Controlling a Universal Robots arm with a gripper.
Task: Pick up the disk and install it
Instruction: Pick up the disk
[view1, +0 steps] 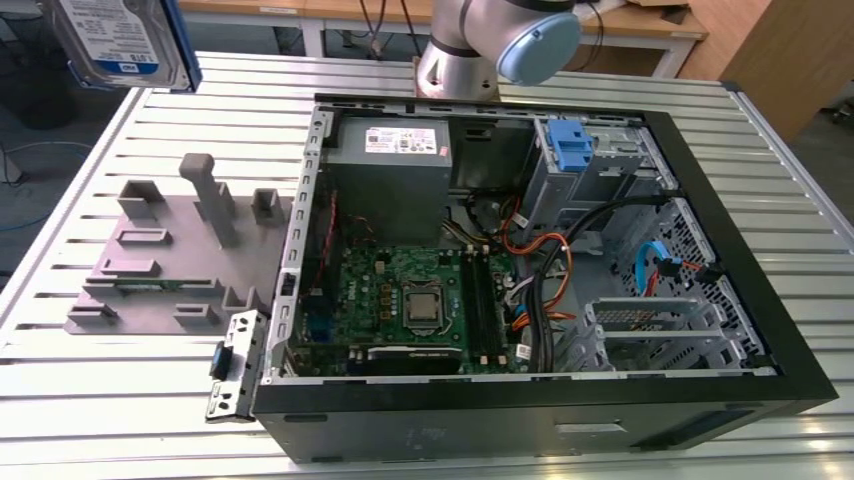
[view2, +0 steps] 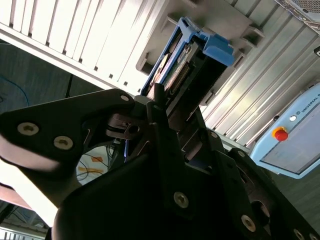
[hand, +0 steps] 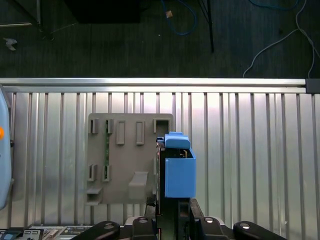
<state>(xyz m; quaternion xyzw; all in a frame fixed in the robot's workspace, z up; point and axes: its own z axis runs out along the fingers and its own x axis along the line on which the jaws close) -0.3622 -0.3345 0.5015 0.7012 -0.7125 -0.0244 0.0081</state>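
Since the black gripper (view2: 172, 112) is clamped on it, the silver-metal hard drive with blue rails (hand: 179, 172) hangs over the grey fixture plate (hand: 125, 160) by the edge of the slatted table (hand: 250, 125), long axis straight out from the jaws.

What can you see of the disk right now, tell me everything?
The disk is a flat silver-metal drive with a white-and-blue label and blue plastic side rails, one ending in a tab. The tool grips it, held clear of the slatted table, hanging over the grey fixture plate, outside the open computer case.
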